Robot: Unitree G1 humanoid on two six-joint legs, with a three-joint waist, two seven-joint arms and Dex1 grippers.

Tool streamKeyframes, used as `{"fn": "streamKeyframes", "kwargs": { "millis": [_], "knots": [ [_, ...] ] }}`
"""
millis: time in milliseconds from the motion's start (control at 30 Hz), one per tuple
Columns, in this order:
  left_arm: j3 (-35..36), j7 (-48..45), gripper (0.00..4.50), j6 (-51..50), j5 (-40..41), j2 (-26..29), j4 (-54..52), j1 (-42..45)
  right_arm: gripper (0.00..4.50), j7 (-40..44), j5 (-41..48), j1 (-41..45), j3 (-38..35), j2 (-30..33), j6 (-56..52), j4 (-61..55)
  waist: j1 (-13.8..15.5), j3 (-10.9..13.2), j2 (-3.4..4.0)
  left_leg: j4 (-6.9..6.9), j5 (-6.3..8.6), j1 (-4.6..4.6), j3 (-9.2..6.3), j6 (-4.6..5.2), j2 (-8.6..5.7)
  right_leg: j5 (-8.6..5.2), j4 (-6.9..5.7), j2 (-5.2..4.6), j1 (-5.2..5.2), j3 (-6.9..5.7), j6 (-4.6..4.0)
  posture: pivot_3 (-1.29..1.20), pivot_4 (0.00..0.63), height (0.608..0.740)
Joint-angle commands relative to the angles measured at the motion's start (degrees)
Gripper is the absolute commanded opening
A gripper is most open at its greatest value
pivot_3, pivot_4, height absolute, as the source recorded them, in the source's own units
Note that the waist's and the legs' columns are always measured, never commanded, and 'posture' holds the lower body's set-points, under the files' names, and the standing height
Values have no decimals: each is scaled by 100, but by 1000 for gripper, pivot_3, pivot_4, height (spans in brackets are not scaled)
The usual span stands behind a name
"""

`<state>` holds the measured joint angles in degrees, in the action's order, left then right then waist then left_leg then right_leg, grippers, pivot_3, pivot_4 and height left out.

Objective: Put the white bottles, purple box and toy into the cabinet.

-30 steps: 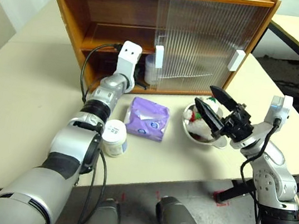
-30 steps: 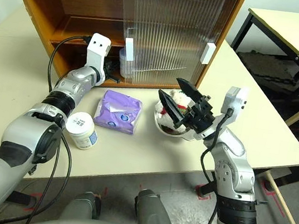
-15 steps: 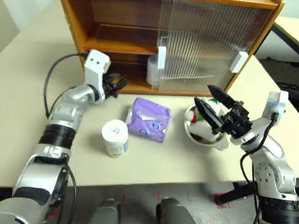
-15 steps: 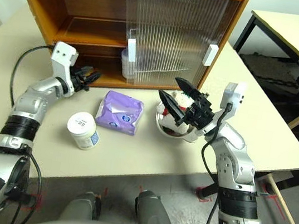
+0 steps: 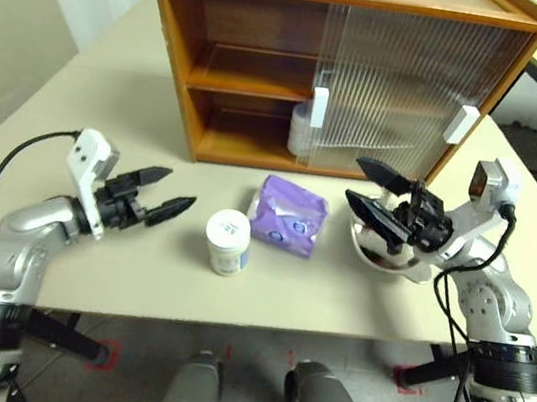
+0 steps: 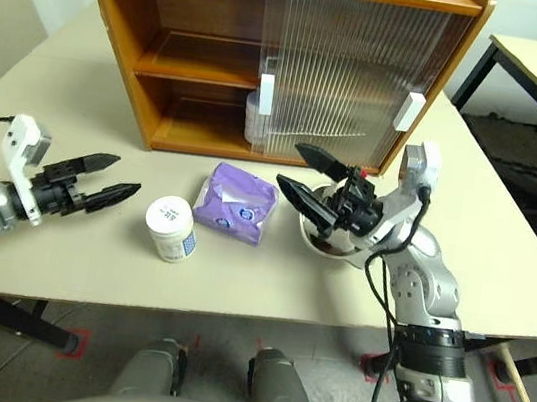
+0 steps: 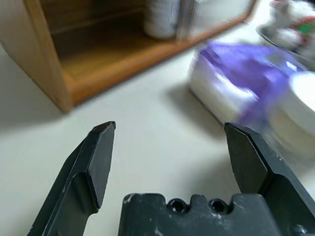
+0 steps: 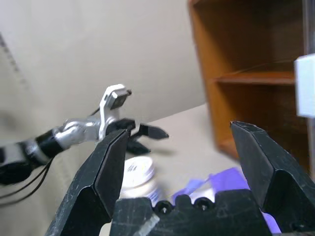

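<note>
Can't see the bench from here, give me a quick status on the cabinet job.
Left gripper open, empty. Right gripper open over the toy. One white bottle in the cabinet; other bottle and purple box on table. Nothing blocking.

Left gripper (image 5: 163,195) and right gripper (image 5: 367,184) both gape empty, seemingly level, pointing inward
</note>
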<state>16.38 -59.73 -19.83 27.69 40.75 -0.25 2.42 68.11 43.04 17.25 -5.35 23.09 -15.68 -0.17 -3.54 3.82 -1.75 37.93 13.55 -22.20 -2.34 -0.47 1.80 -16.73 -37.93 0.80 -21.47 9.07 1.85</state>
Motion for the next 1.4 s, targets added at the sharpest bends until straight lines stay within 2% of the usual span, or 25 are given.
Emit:
{"fn": "streamKeyframes", "kwargs": {
  "millis": [33,133,300,533,867,1067,1200,1300,1367,1400],
  "knots": [
    [102,-772,4473,255,211,381,-330,-375,4500,467,105,9,99,214,-247,-32,36,1,2,0,0,0,0,0,2,-4,1,0,0,-3,-8,129,0,740],
    [90,-1117,4473,351,306,533,-337,-514,4500,721,-115,21,261,332,-201,12,133,7,11,-3,0,1,5,0,4,-53,-2,-4,-1,-9,-93,138,0,740],
    [-479,-1344,4473,1020,-164,376,-146,-449,4500,809,-614,83,436,346,218,199,208,7,14,-3,0,0,6,0,7,-51,-3,-5,-1,-20,-87,137,0,740],
    [-1172,-1326,4473,2182,-709,-96,209,-325,4500,257,-1387,150,554,322,548,592,297,3,11,-3,0,-1,16,0,8,-38,-5,-6,-5,-19,-65,114,0,740],
    [-1705,-1305,4473,2336,-702,-573,567,-54,4500,-134,-1416,279,545,201,388,551,279,2,12,-1,-1,0,16,2,10,-36,-26,3,-9,-16,-53,88,0,740],
    [-2029,-1127,4473,1988,-758,-950,916,319,4500,-239,-1286,206,630,84,173,405,294,0,9,2,-3,3,13,4,9,-36,-44,9,-9,-15,-52,103,0,740],
    [-2224,-1028,4473,1920,-947,-1007,979,393,4500,-300,-1227,131,628,11,131,319,285,-3,12,3,-3,5,10,5,7,-36,-52,12,-8,-15,-51,90,0,740],
    [-2296,-1015,3922,1896,-963,-1032,951,311,4500,-296,-1054,49,627,-48,-39,137,268,-7,16,4,-3,7,9,5,7,-37,-54,14,-9,-12,-51,86,0,740],
    [-2339,-1022,3169,1860,-960,-1028,915,249,4500,-331,-1007,-21,639,-65,-133,17,270,-17,26,3,-3,7,8,5,8,-38,-54,15,-9,-12,-52,85,0,740],
    [-2356,-1016,3050,1853,-970,-1020,900,217,4500,-359,-993,-63,639,-76,-171,-37,271,-24,27,3,-3,7,8,5,7,-42,-54,15,-8,-12,-50,85,0,740]
  ]
}}
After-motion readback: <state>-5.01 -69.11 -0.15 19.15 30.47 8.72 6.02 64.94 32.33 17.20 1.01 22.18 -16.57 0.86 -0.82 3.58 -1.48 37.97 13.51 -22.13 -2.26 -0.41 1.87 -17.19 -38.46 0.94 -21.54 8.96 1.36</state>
